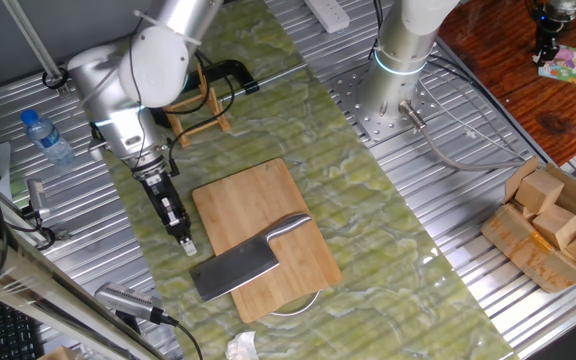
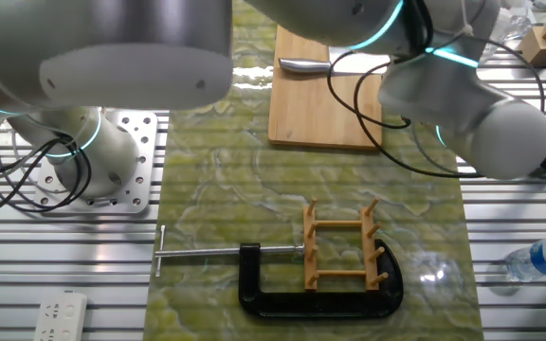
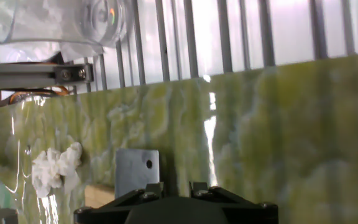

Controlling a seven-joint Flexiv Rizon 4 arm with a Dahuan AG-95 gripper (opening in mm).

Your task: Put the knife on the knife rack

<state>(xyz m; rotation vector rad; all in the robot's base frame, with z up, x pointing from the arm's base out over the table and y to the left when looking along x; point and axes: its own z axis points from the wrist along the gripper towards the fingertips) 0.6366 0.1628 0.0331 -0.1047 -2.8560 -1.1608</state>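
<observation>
The knife [image 1: 236,270] is a steel cleaver lying flat on the bamboo cutting board [image 1: 253,205], blade toward the near edge, shiny handle [image 1: 290,228] angled up to the right. In the other fixed view its handle [image 2: 303,65] and part of its blade show. The hand view catches a blade corner with a hole [image 3: 137,171]. My gripper [image 1: 187,246] hangs low over the green mat just left of the board, its fingers close together and holding nothing. The knife rack [image 2: 341,248], a small light-wood slatted frame, stands upright inside a black clamp [image 2: 320,301]; the arm partly hides the rack [image 1: 203,112].
A crumpled tissue [image 3: 55,168] lies on the mat near the board's corner. A water bottle [image 1: 46,136] lies at the left on the metal slats. Wooden blocks in a box [image 1: 553,225] are at the right. A second arm's base [image 1: 400,60] stands at the back.
</observation>
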